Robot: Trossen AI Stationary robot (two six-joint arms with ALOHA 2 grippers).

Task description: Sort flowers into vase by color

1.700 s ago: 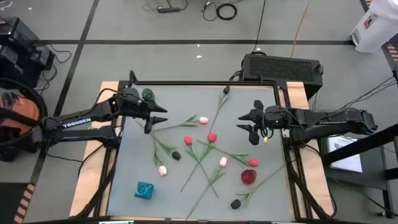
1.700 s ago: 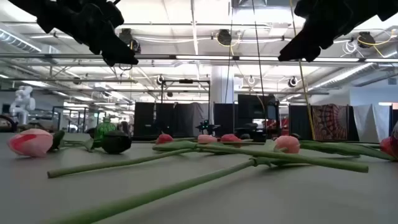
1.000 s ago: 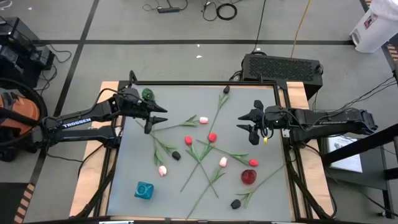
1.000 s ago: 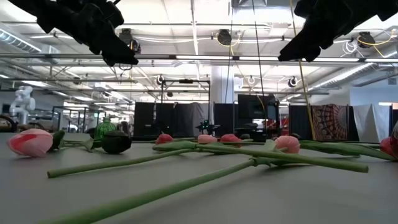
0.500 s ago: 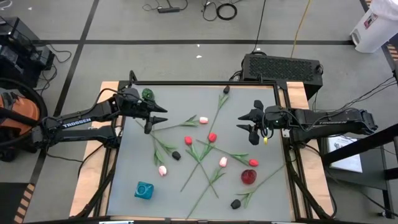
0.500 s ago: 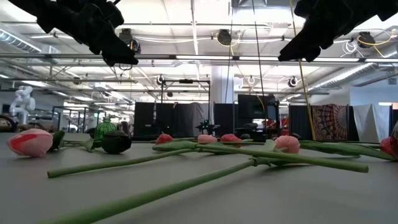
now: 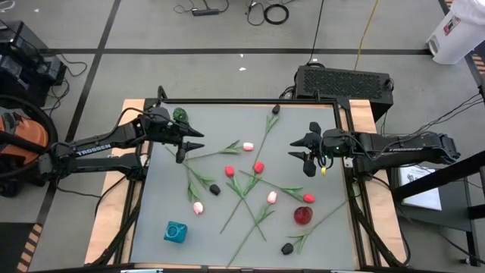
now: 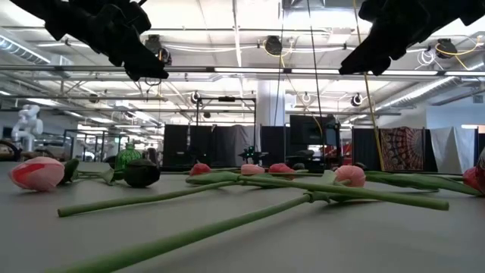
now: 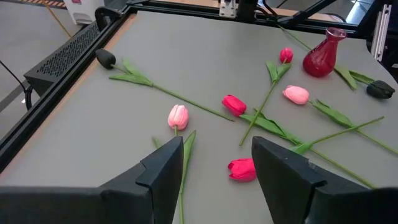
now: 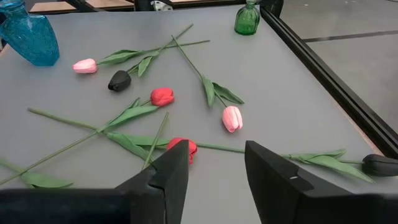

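1. The grey worktop [image 7: 159,205] is the big thing here, with a dark frame around it and tulips scattered loose over the middle and the right half.
2. Left arm comes in from the left edge. Its left end effector [image 7: 189,144] hangs above the far-left part of the worktop, fingers spread apart, nothing between them. In its wrist view the two dark fingers [image 9: 163,168] frame a pink tulip and a red one lying flat.
3. Right arm reaches in from the right. The right end effector [image 7: 301,156] hovers over the right side, fingers also parted and empty.
4. Three little vases, all upright: a red vase [image 7: 303,215] near the front right, a blue vase [image 7: 176,232] at the front left, and a green vase [image 7: 179,115] in the far-left corner just beside the left end effector.
5. The flowers [image 7: 241,185] are all lying on their sides, none in a vase. Stems cross each other in the centre.
6. Heads I can pick out: pink ones at [image 7: 247,145], [image 7: 271,197] and [image 7: 198,207]; red ones at [image 7: 258,167], [image 7: 229,171] and [image 7: 308,199], the last just beside the red vase.
7. Black heads: one near the far edge [image 7: 275,109], one left of centre [image 7: 215,189], one at the front [image 7: 287,248].
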